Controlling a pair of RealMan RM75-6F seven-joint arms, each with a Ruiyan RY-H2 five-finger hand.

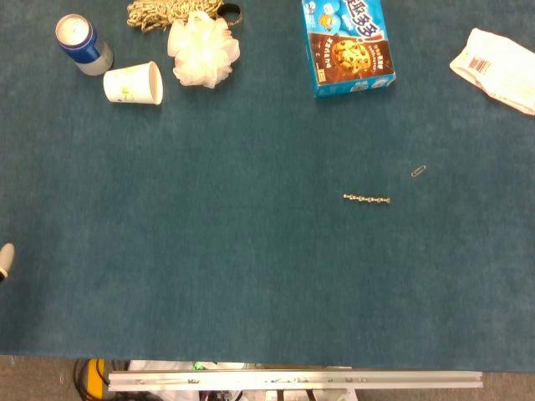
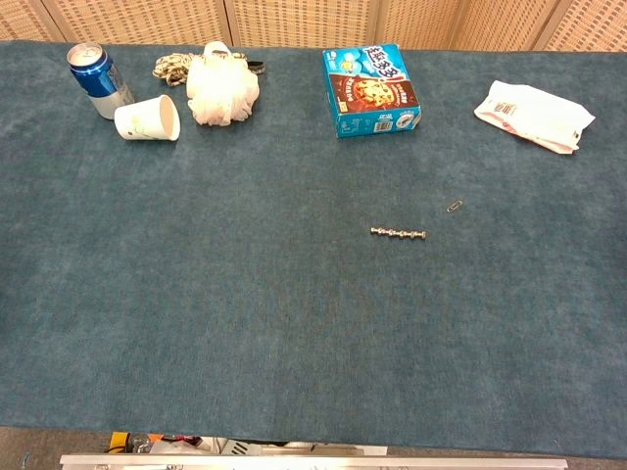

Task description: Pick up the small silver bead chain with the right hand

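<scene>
The small silver bead chain (image 1: 366, 199) (image 2: 399, 233) lies straight and flat on the blue cloth, right of the table's middle. No hand is near it. At the far left edge of the head view only a pale tip of my left hand (image 1: 5, 260) shows, too little to tell how its fingers lie. My right hand appears in neither view.
A paper clip (image 1: 419, 171) (image 2: 455, 206) lies just right of the chain. At the back stand a blue cookie box (image 1: 347, 46), a white mesh puff (image 1: 203, 48), a tipped paper cup (image 1: 134, 84), a can (image 1: 81, 42), a rope coil (image 1: 167, 12) and a white packet (image 1: 497, 68).
</scene>
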